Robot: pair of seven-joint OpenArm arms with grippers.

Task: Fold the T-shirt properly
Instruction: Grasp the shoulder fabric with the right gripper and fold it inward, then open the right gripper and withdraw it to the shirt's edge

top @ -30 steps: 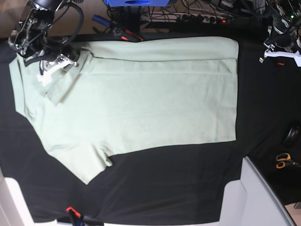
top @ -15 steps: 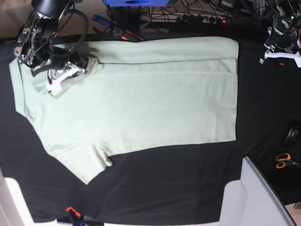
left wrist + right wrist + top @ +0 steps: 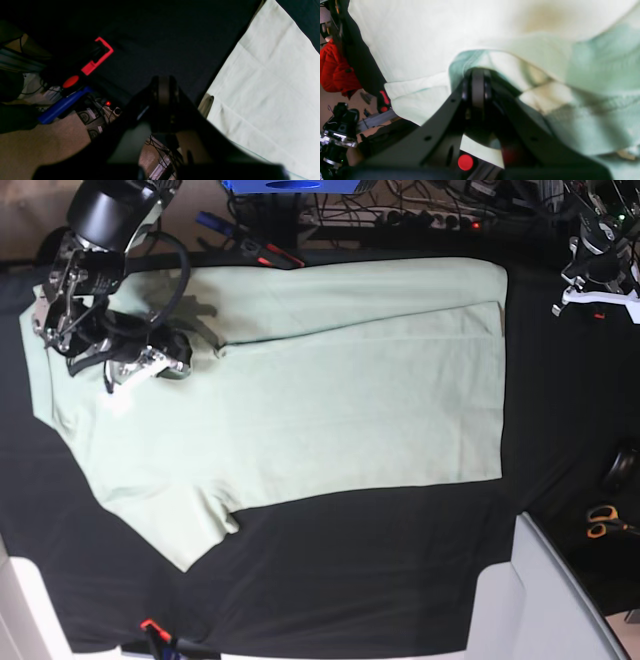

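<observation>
Mint-green cotton is covering most of the tabletop (image 3: 330, 580): the T-shirt (image 3: 320, 410) is lying flat on a black cloth, its body stretching away from the right tool (image 3: 140, 365), which is sitting over the collar end with its jaws closed on a bunched fold of the fabric (image 3: 480, 60). The left tool (image 3: 590, 290) is hanging beyond the shirt's far hem, jaws closed and holding nothing, well apart from the cloth.

The biggest risk, as I judge it, is that the single pinch is dragging the whole garment instead of turning one layer over, since nothing is pinning the hem end. A smaller one is the grip catching two layers and leaving a skewed crease near the shoulder. The fold could also slip out of the tool mid-carry and collapse.

Behind the tabletop, cables and a power strip (image 3: 420, 218) are crowding the floor; scissors (image 3: 603, 523) are lying past the left tool, near a pale bin (image 3: 560, 600).
</observation>
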